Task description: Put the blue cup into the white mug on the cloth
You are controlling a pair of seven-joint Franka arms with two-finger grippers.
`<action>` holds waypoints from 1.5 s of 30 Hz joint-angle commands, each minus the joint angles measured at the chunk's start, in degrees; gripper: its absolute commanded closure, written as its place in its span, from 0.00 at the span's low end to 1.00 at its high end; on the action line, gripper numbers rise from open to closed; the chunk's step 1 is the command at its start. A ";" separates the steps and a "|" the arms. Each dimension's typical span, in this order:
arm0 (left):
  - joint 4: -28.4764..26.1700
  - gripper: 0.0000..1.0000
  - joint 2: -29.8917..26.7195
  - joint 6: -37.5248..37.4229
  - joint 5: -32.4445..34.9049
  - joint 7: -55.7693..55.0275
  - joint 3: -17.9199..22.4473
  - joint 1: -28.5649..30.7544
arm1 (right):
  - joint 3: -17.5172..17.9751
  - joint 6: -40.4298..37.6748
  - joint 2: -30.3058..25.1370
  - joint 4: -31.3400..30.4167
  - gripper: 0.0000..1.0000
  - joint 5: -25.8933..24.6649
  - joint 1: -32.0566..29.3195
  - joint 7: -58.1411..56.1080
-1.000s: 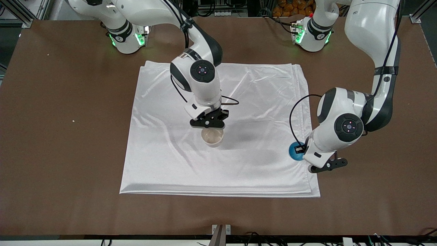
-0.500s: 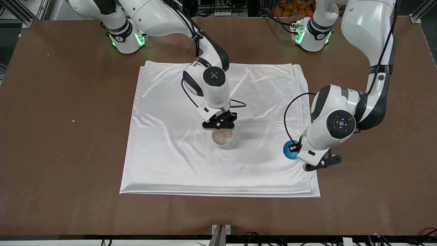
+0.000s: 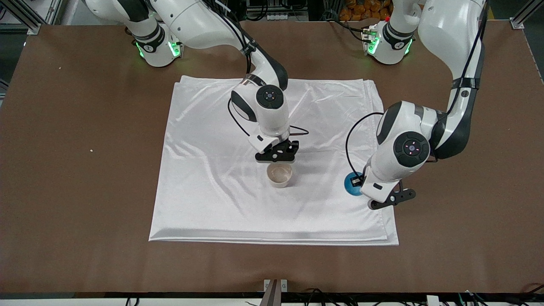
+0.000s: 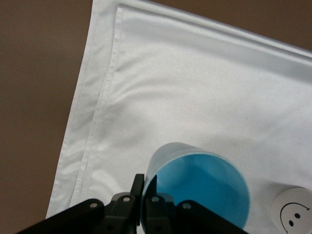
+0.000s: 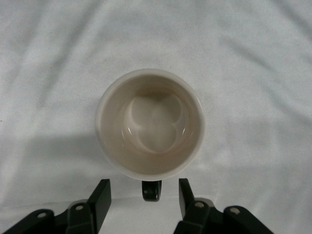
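The white mug stands upright on the cloth near its middle. In the right wrist view the mug is empty and its dark handle sits between my right gripper's fingers without touching them. My right gripper is open just above the mug's handle side. My left gripper is shut on the rim of the blue cup, one finger inside and one outside, over the part of the cloth toward the left arm's end. The mug's smiley face shows in the left wrist view.
The cloth lies on a brown table. Both arm bases stand along the table's edge farthest from the front camera. A small metal bracket sits at the table's nearest edge.
My right gripper and the mug have shifted toward the left arm's end. My left gripper has carried the blue cup from the cloth's edge inward, toward the mug.
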 commanded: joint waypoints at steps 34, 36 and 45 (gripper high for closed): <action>3.72 1.00 4.07 7.19 -0.01 -20.70 -5.56 -12.70 | -0.33 -35.32 -28.51 3.42 0.00 -0.11 -13.44 -10.25; 3.72 1.00 4.25 7.97 -0.01 -20.70 -5.56 -12.61 | -0.33 -36.64 -29.57 3.42 0.00 -0.11 -14.59 -12.09; 3.72 1.00 5.57 12.81 -0.09 -20.70 -5.56 -12.61 | -0.33 -41.92 -33.61 3.25 0.00 -0.11 -19.24 -20.79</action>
